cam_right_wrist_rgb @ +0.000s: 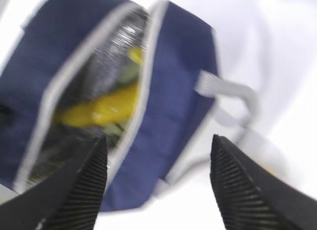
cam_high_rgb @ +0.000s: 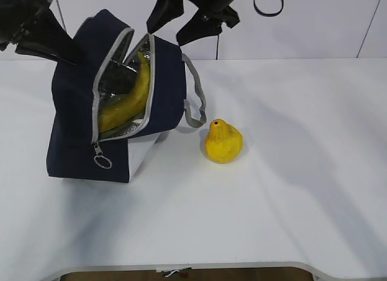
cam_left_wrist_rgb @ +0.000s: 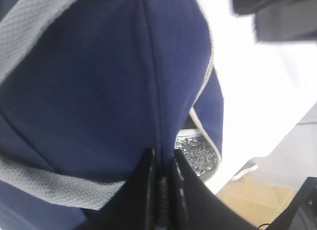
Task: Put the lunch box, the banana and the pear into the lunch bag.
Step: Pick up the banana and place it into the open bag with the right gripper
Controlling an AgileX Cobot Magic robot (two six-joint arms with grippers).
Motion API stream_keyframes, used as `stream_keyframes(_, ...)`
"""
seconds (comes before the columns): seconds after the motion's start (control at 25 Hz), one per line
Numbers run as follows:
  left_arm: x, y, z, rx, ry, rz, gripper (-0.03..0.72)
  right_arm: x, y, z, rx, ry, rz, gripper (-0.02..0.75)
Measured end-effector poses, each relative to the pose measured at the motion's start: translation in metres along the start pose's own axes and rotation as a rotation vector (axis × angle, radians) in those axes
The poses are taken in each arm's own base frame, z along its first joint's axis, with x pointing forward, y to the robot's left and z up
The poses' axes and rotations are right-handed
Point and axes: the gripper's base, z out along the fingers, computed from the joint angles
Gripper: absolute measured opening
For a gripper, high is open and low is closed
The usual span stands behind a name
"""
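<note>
Lunch bag (cam_high_rgb: 78,136) stands unzipped on the white table (cam_high_rgb: 290,220), tilted; the banana (cam_high_rgb: 130,100) lies inside against the foil lining, and the pear (cam_high_rgb: 224,142) sits on the table just beside the bag's grey handle (cam_high_rgb: 195,93). No brand, label or writing is readable anywhere. Left gripper (cam_left_wrist_rgb: 162,163) is pinched shut on a fold of the bag's navy fabric at its upper rear; right gripper (cam_right_wrist_rgb: 158,163) hovers above the bag's opening, jaws spread wide, holding nothing.

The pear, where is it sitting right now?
In the exterior view the pear stands on the white table, right of the lunch bag and apart from it, near its grey handle.
</note>
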Motion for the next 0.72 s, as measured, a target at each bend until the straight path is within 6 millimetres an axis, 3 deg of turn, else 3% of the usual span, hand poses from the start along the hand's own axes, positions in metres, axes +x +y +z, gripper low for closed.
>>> stream_keyframes(0.28, 0.001, 0.002, 0.0, -0.025, 0.013, -0.004, 0.014, 0.01, 0.014, -0.049, 0.189, -0.032, -0.069, 0.519)
stream_keyframes(0.4, 0.001, 0.002, 0.0, -0.026, 0.013, -0.004, 0.014, 0.024, 0.005, -0.059, 0.315, 0.013, -0.087, 0.519)
stream_keyframes(0.56, 0.001, 0.002, 0.0, -0.027, 0.014, -0.008, 0.014, 0.044, -0.013, -0.056, 0.438, 0.098, -0.069, 0.519)
stream_keyframes(0.72, 0.002, 0.002, 0.0, -0.025, 0.019, -0.02, 0.014, 0.062, -0.028, -0.041, 0.459, 0.191, -0.032, 0.519)
